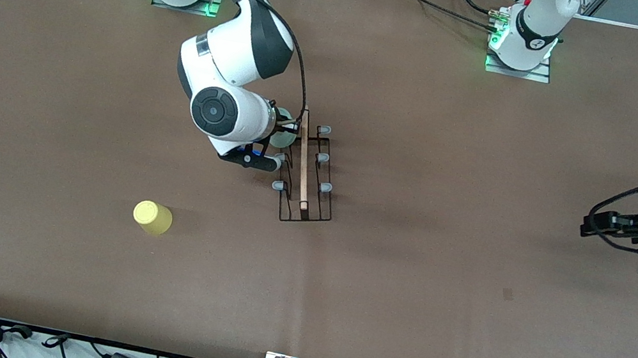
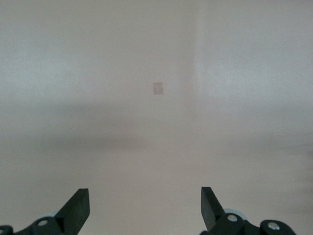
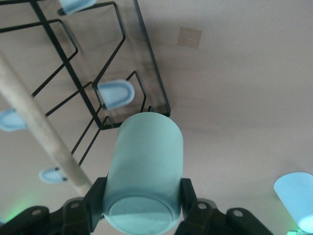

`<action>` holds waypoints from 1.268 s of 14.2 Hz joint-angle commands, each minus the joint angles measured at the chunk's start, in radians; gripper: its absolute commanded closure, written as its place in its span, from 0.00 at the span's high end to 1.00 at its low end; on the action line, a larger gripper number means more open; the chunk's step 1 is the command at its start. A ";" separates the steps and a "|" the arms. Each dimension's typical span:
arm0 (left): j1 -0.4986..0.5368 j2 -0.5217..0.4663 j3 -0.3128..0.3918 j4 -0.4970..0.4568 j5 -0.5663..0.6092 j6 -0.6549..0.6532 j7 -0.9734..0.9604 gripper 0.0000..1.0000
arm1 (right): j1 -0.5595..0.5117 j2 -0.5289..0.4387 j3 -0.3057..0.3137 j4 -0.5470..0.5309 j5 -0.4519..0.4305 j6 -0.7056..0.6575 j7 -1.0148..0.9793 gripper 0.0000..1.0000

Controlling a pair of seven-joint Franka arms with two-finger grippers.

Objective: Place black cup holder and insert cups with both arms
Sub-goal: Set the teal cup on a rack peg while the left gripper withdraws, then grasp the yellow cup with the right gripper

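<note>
The black cup holder (image 1: pixel 308 172) stands mid-table, with its wooden rod handle (image 1: pixel 304 160) along the top and pale-tipped pegs (image 1: pixel 325 187). My right gripper (image 1: pixel 276 135) is shut on the mint-green cup (image 1: pixel 283 128) and holds it at the rack's side toward the right arm's end. In the right wrist view the cup (image 3: pixel 144 166) sits between my fingers (image 3: pixel 95 198), base toward the camera, beside a peg (image 3: pixel 115 94) of the rack (image 3: pixel 146 68). The light blue cup (image 3: pixel 296 198) shows there only. The yellow cup (image 1: pixel 152 217) stands nearer the front camera. My left gripper (image 1: pixel 596 224) waits open and empty (image 2: pixel 145 200).
Brown table cover (image 1: pixel 436 289) over the whole table. A small square mark (image 1: pixel 508 294) lies on it and also shows in the left wrist view (image 2: pixel 157 88). Cables lie along the table's front edge (image 1: pixel 70 348).
</note>
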 commanded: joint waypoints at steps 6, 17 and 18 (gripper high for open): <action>-0.003 -0.051 0.000 -0.092 0.118 0.089 0.056 1.00 | -0.033 -0.038 -0.078 0.061 -0.031 -0.002 0.111 1.00; 0.165 -0.204 -0.155 -0.265 0.105 0.172 0.004 1.00 | -0.233 0.158 -0.186 0.091 -0.237 0.343 -0.057 1.00; 0.165 -0.206 -0.158 -0.247 0.103 0.160 0.001 1.00 | -0.238 0.173 -0.186 0.091 -0.237 0.343 -0.094 1.00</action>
